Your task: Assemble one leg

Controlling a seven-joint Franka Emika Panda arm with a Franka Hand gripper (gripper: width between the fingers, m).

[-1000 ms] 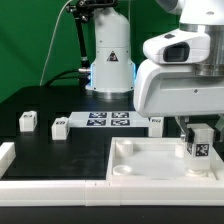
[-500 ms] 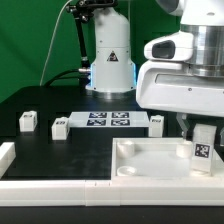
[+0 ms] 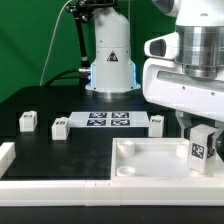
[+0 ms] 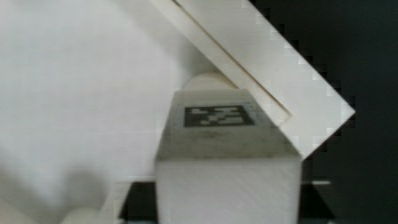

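Note:
My gripper (image 3: pixel 202 133) is shut on a leg (image 3: pixel 200 148), a small white block with a square tag on its face. It holds the leg upright over the near right corner of the large white panel (image 3: pixel 140 165). In the wrist view the leg (image 4: pixel 222 160) fills the middle, tag (image 4: pixel 221 114) facing the camera, its far end at the panel's raised corner edge (image 4: pixel 267 70). I cannot tell whether the leg touches the panel. Three more legs lie on the black table: one (image 3: pixel 28 121) at the exterior view's left, one (image 3: pixel 60 127) beside it, one (image 3: pixel 155 122) behind the panel.
The marker board (image 3: pixel 108 119) lies flat at the middle back, in front of the robot base (image 3: pixel 110 60). A white rim (image 3: pixel 6 155) borders the table at the exterior view's left and along the front.
The gripper has stayed in place with the leg in it, and the wrist has turned a lot. The loose legs have not moved.

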